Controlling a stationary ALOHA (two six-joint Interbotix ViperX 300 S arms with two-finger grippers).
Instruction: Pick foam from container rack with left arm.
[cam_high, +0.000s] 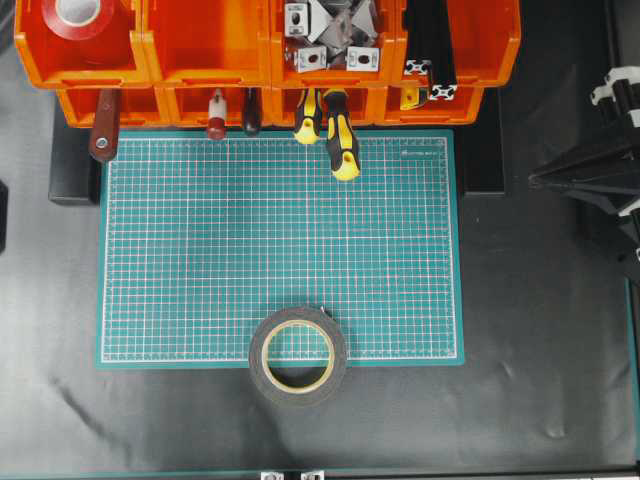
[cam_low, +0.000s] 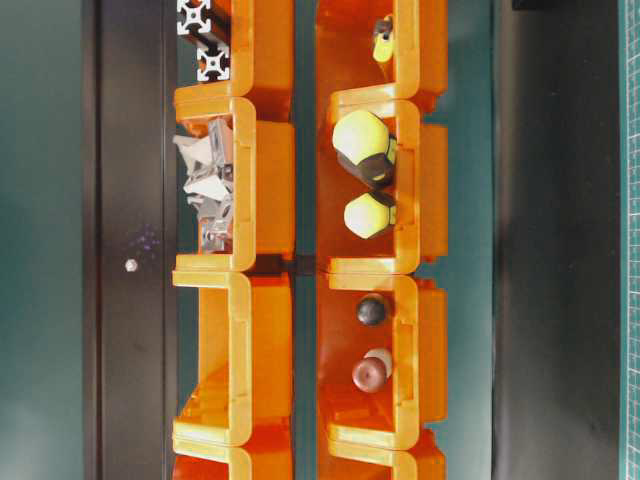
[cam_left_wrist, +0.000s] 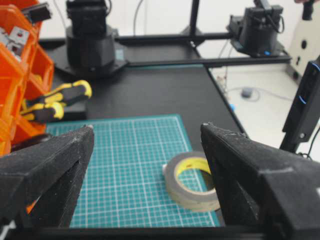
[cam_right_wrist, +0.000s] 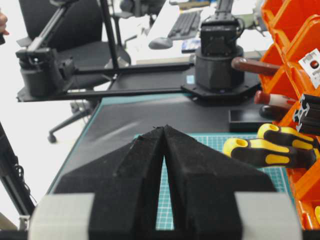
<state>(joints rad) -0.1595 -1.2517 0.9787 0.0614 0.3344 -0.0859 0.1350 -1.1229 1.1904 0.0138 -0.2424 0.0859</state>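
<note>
The foam (cam_high: 298, 356), a black roll with a cream-yellow liner, lies flat on the front edge of the green mat (cam_high: 200, 250), apart from the orange container rack (cam_high: 200, 60) at the back. In the left wrist view the foam (cam_left_wrist: 192, 181) lies low and right, partly behind the right finger. My left gripper (cam_left_wrist: 147, 127) is open and empty, above and short of the foam; I cannot make it out in the overhead view. My right gripper (cam_high: 533, 180) is at the right side, off the mat, and is shut and empty in its wrist view (cam_right_wrist: 164, 127).
A red tape roll (cam_high: 82, 15) sits in the upper left bin. Metal brackets (cam_high: 330, 30) and black extrusions (cam_high: 430, 50) fill other upper bins. Yellow-black tool handles (cam_high: 340, 140) and a brown handle (cam_high: 104, 135) stick out of the lower bins over the mat's back edge.
</note>
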